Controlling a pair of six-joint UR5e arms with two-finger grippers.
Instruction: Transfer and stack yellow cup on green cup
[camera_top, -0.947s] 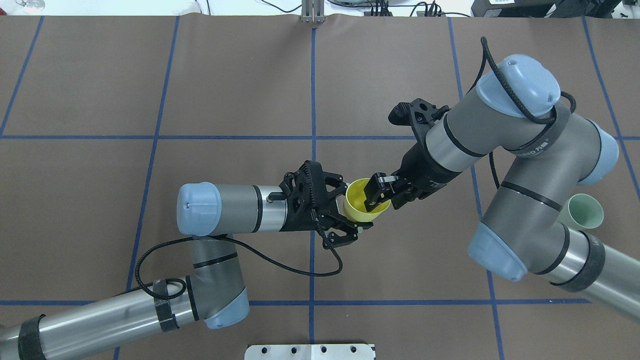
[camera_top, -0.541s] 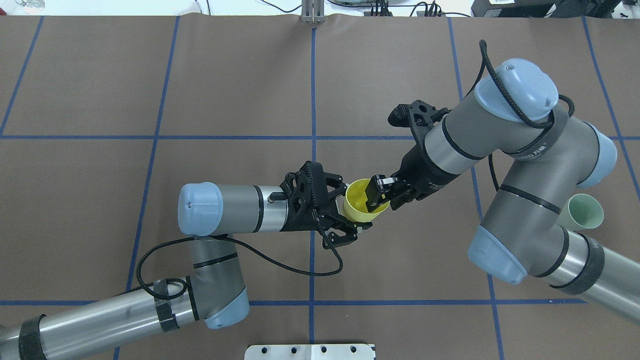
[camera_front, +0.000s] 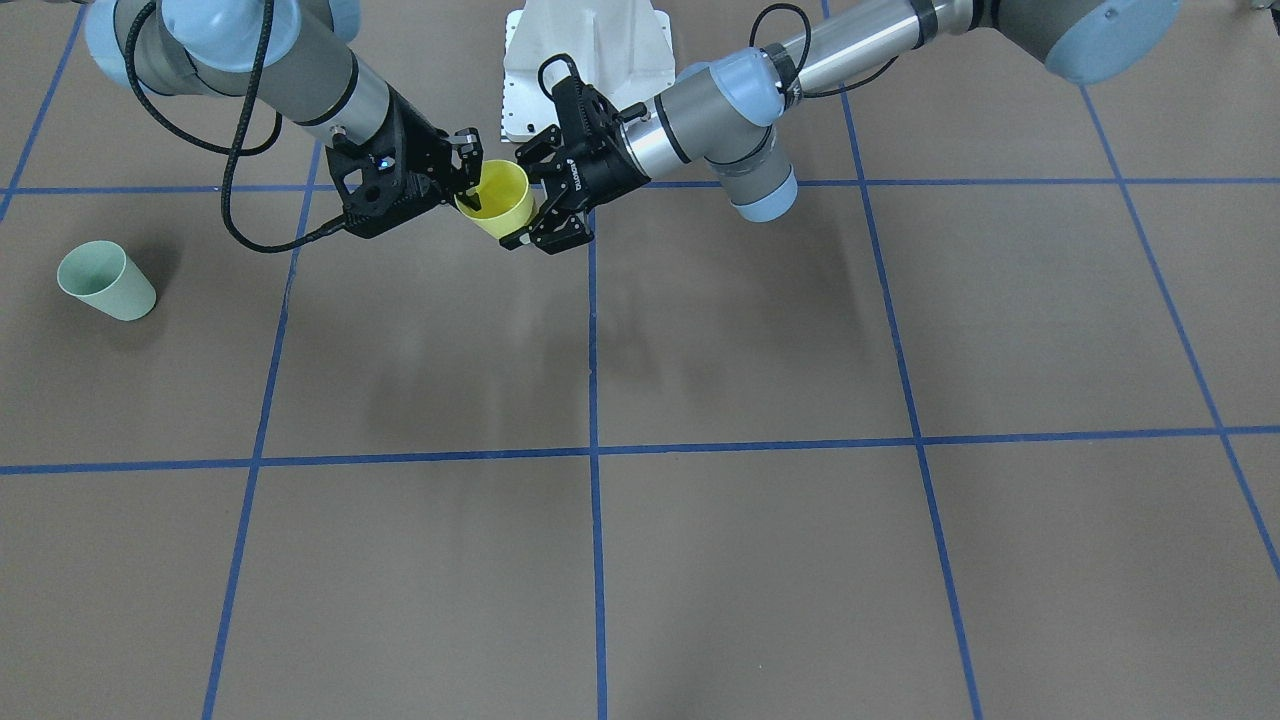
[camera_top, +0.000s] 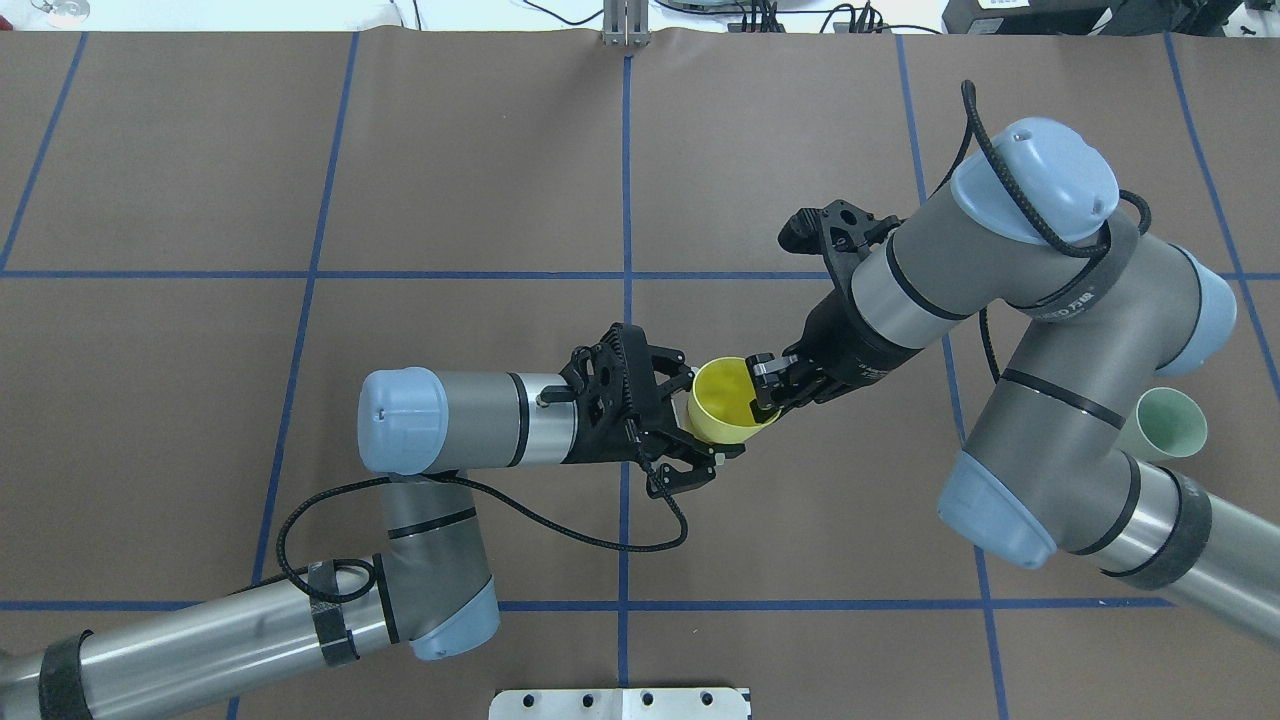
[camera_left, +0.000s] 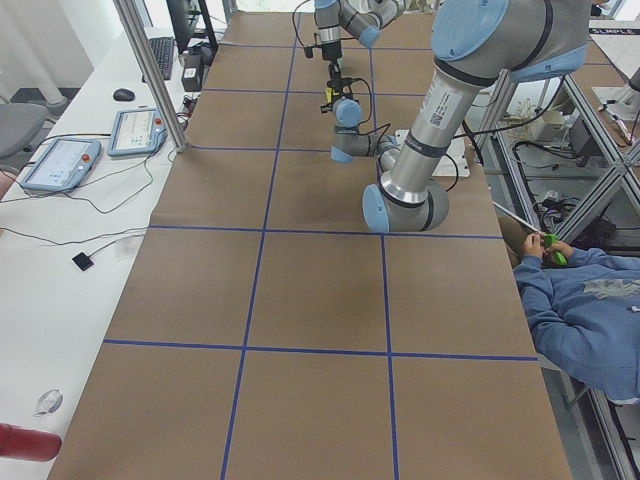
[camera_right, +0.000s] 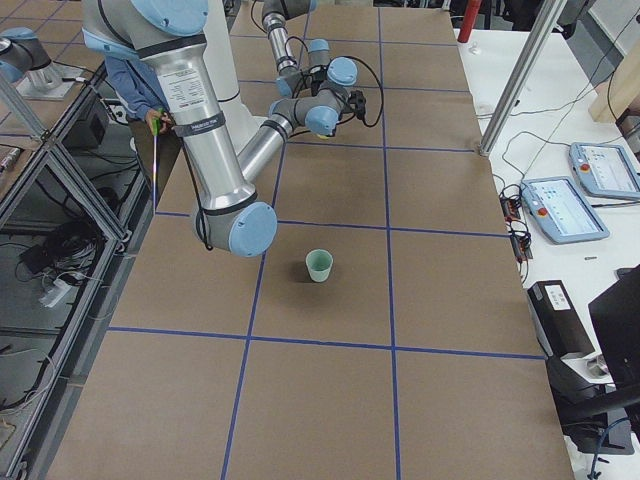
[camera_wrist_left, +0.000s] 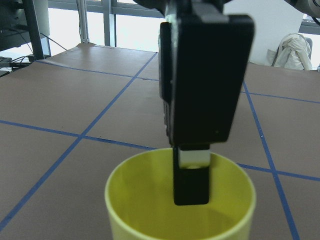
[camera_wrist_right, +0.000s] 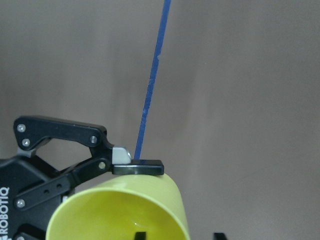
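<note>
The yellow cup (camera_front: 497, 200) (camera_top: 725, 405) hangs tilted above the table's middle. My left gripper (camera_top: 705, 420) (camera_front: 522, 200) is shut on its body from the side. My right gripper (camera_top: 772, 393) (camera_front: 465, 185) straddles the cup's rim, one finger inside and one outside, with a gap showing between them in the right wrist view; the cup (camera_wrist_right: 125, 210) fills that view's lower left. The left wrist view shows the cup (camera_wrist_left: 130, 210) with that inner finger reaching down into it. The green cup (camera_front: 105, 282) (camera_right: 319, 265) stands upright on the table to my right, partly behind my right arm in the overhead view (camera_top: 1170, 422).
A white metal base plate (camera_top: 620, 703) (camera_front: 585, 50) sits at the table's near edge. Blue tape lines grid the brown table. A seated person (camera_left: 590, 300) is beside the table, and control tablets (camera_left: 60, 160) lie on a side bench.
The right gripper's inner finger has moved toward the cup's rim wall, narrowing the gap. The left gripper and yellow cup have barely moved.
</note>
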